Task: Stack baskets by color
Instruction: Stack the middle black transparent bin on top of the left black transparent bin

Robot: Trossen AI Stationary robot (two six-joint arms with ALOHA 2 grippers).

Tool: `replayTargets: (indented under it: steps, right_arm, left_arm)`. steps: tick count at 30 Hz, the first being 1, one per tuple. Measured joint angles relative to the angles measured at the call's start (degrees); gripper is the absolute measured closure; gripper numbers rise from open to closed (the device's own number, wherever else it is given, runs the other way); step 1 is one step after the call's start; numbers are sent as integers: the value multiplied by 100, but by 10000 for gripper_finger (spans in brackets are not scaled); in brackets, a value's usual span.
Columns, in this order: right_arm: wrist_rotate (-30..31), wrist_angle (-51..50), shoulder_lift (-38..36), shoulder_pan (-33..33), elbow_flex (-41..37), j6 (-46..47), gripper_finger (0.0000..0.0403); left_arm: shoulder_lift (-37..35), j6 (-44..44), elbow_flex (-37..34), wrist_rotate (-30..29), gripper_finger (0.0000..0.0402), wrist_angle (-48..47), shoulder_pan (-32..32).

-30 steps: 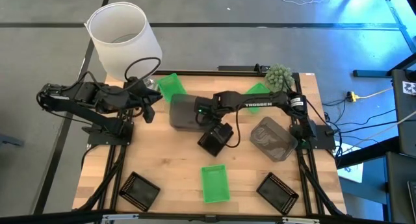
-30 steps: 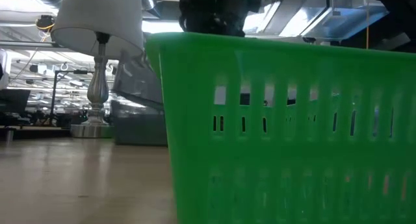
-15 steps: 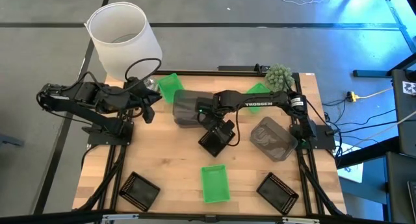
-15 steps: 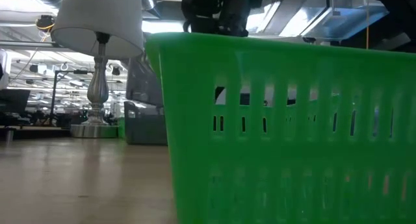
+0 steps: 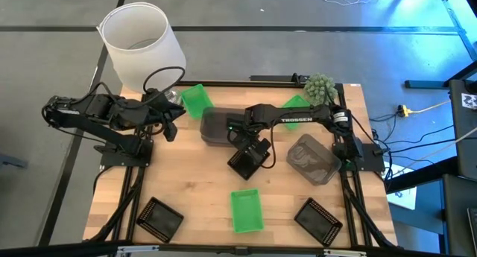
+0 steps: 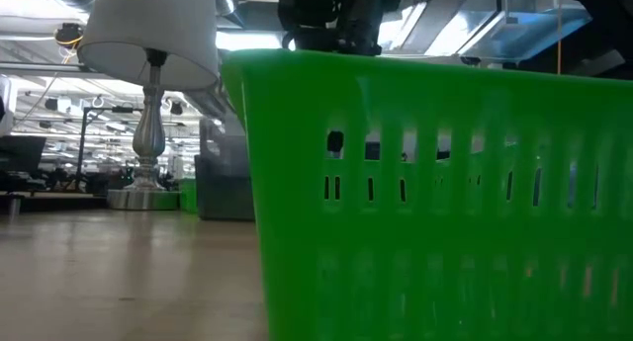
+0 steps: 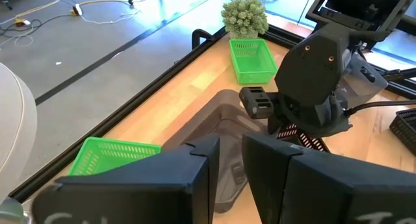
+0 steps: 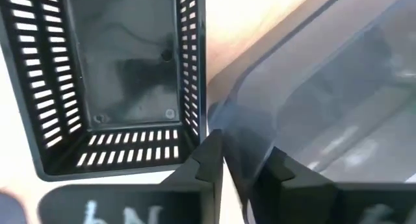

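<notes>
Three colours of basket lie scattered over the table (image 5: 186, 182). The green baskets are at the far edge (image 5: 195, 99), by the plant (image 5: 297, 104), and at the near middle (image 5: 246, 210). The black ones are at both near corners (image 5: 160, 217) (image 5: 318, 218) and in the centre (image 5: 248, 160). The grey show in two places.

One grey basket (image 5: 216, 125) sits mid-table towards the far side. The right gripper (image 5: 240, 135) is at its near rim, just beside the central black basket. The other grey shape (image 5: 313, 159) rests well apart by the right arm's base; whether it is one basket or two nested, I cannot tell.

The right gripper straddles the grey basket's thin translucent wall. I cannot tell whether the pincer is clamped on the wall or loose around it. The left gripper (image 5: 170, 121) waits at the table's left side, its fingers a narrow gap apart and holding nothing.

These baskets look light, hollow and fairly stiff, though the slotted walls probably flex under a hard squeeze. The smooth plastic may slip, and an edge hold will likely let a basket tilt. The best purchase seems to be the middle of a short wall, just under the rim.
</notes>
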Motion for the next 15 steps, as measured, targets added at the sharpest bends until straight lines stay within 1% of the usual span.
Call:
replayTargets:
  steps: [7,15]
  right_arm:
    - [4,10,0,0,2,9,327]
    - [153,-18,-38,9,168,78,323]
  left_arm:
    - [0,-27,0,74,343,1,1]
    - [0,-25,0,175,343,-23,0]
